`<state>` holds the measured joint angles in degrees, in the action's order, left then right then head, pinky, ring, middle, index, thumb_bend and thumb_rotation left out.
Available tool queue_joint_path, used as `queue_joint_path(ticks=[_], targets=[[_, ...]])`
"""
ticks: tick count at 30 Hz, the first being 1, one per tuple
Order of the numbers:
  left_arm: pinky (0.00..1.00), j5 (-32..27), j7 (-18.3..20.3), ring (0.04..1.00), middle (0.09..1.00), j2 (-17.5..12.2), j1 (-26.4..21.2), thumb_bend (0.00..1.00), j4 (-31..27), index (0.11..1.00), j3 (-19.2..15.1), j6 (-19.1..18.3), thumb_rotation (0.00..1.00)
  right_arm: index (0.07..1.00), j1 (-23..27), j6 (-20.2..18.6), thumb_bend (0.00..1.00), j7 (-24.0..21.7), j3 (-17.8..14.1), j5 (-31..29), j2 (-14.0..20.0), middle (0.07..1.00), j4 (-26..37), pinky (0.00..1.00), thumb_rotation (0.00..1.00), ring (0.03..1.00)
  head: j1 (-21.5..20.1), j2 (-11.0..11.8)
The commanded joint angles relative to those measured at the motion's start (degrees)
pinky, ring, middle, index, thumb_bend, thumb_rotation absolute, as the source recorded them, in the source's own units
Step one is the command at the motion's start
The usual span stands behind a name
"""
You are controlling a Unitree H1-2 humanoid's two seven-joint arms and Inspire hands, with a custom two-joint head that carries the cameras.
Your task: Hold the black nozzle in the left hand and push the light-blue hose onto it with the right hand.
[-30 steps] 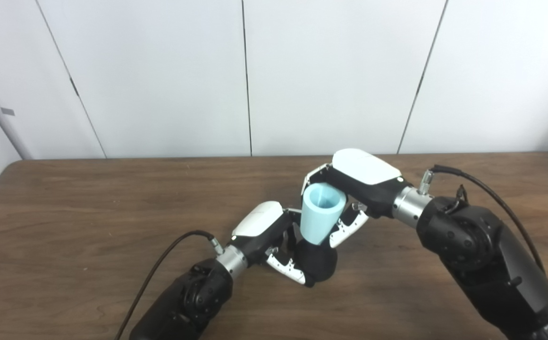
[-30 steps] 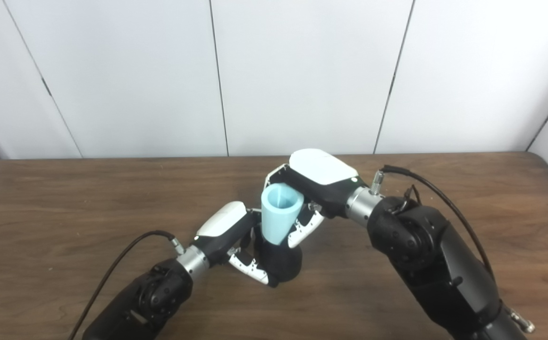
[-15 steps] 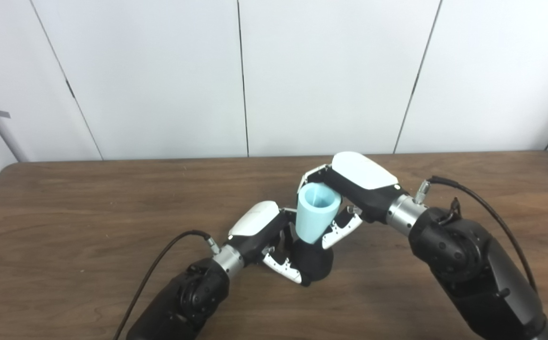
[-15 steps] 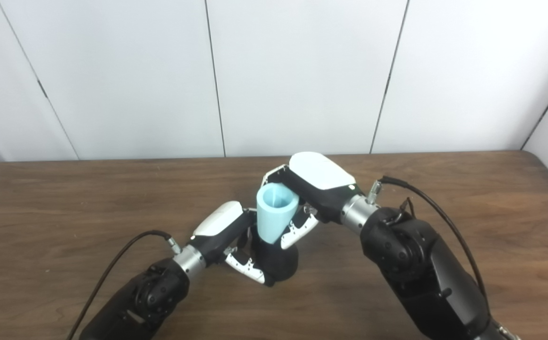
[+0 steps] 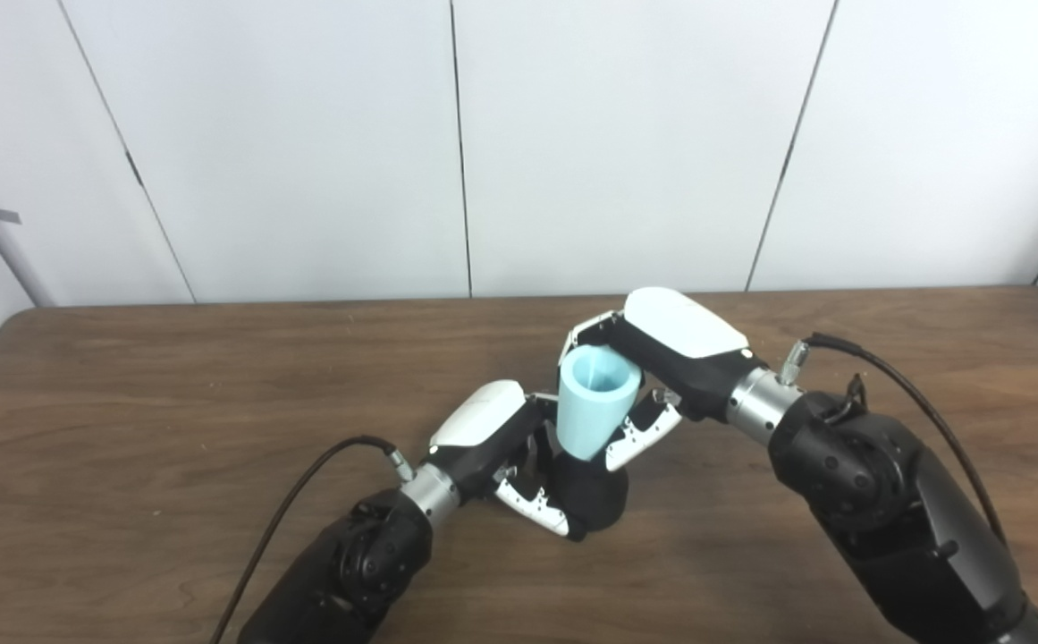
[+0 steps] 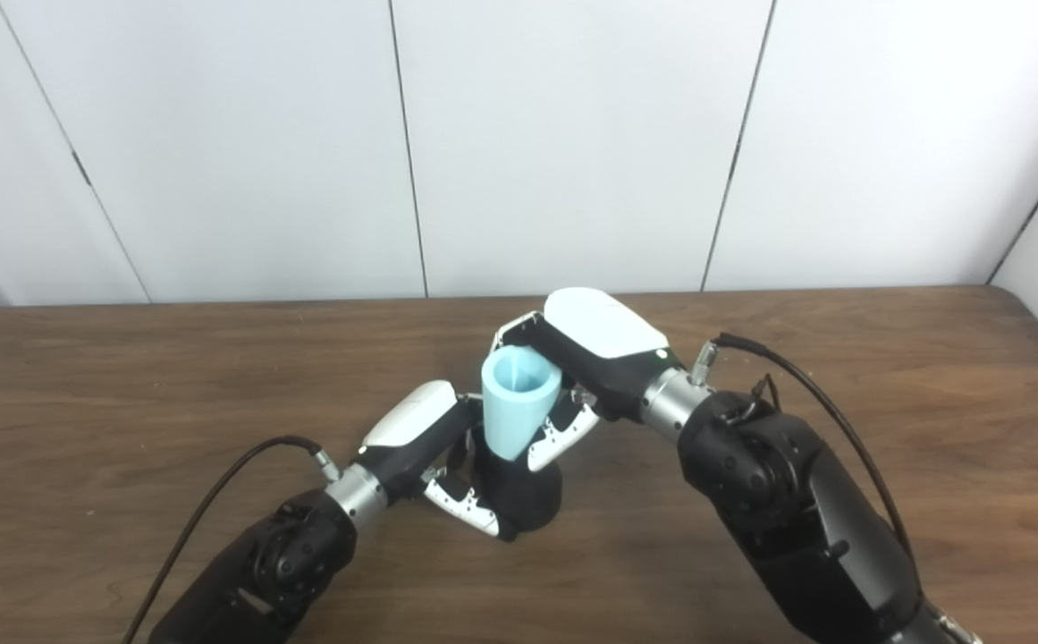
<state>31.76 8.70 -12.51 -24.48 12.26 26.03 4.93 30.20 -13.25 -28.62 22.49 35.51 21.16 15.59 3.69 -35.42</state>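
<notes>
Two hands meet at frame centre on my feed: my left hand [image 5: 496,447] is clenched around the black nozzle [image 5: 592,501], which stands on the brown worktop [image 5: 125,429], while my right hand [image 5: 662,358] grasps the light-blue hose [image 5: 594,411], its narrow end seated in the nozzle's top, open mouth upward.

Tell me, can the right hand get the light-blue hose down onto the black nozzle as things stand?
Probably yes. The right hand holds the light-blue hose directly above the black nozzle, its narrow end meeting the nozzle's top, with the left hand gripping from the side.
</notes>
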Motion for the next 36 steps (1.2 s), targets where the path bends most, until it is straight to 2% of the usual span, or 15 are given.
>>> queue_joint_path(ticks=[1, 6, 12, 19, 25, 30, 36], targets=[[0.36, 3.0, 1.4, 0.427, 0.443, -1.9, 1.7, 0.53, 1.7, 0.488, 0.3, -3.3, 0.0, 0.53, -1.7, -0.4, 0.51, -4.3, 3.0, 0.5, 0.8, 0.462, -2.3, 0.31, 0.0, 0.391, 0.1, 0.0], [0.35, 3.4, 1.1, 0.427, 0.442, -1.8, 1.8, 0.53, 1.7, 0.488, 0.3, -3.4, 0.0, 0.529, -1.7, -0.9, 0.51, -5.5, 4.2, 1.0, 1.3, 0.465, -2.3, 0.32, 0.0, 0.392, 0.0, 0.3], [0.38, 3.4, 1.6, 0.435, 0.445, -1.9, 1.7, 0.53, 0.6, 0.487, 0.1, -4.1, 0.0, 0.492, -0.3, -4.1, 0.52, -9.6, 6.4, 0.9, 3.1, 0.5, -1.4, 0.36, 0.0, 0.422, 0.2, 0.2], [0.38, 3.4, 1.4, 0.442, 0.447, -2.3, 2.0, 0.53, 0.1, 0.488, -0.1, -4.3, 0.0, 0.495, -0.5, -4.6, 0.52, -8.4, 6.6, 0.3, 3.1, 0.489, -1.5, 0.37, 0.0, 0.425, 0.1, -0.1], [0.38, 3.2, 1.5, 0.446, 0.441, -2.7, 2.3, 0.53, -0.5, 0.491, -0.5, -4.3, 0.0, 0.506, -0.3, -4.8, 0.52, -8.1, 5.6, -0.2, 3.4, 0.476, -0.6, 0.35, 0.0, 0.41, 0.0, -0.4], [0.33, 3.0, 1.4, 0.409, 0.43, -2.8, 2.5, 0.53, -0.6, 0.491, -0.8, -4.0, 0.0, 0.528, 0.2, -7.0, 0.51, -8.6, 4.7, -0.8, 3.9, 0.455, 1.4, 0.32, 0.0, 0.395, -0.4, -0.6], [0.33, 3.0, 1.4, 0.419, 0.435, -2.8, 2.4, 0.53, -0.4, 0.49, -0.9, -4.0, 0.0, 0.529, -0.2, -8.4, 0.51, -6.9, 1.9, -1.9, 4.3, 0.46, 3.9, 0.34, 0.0, 0.399, -0.4, -0.6]])
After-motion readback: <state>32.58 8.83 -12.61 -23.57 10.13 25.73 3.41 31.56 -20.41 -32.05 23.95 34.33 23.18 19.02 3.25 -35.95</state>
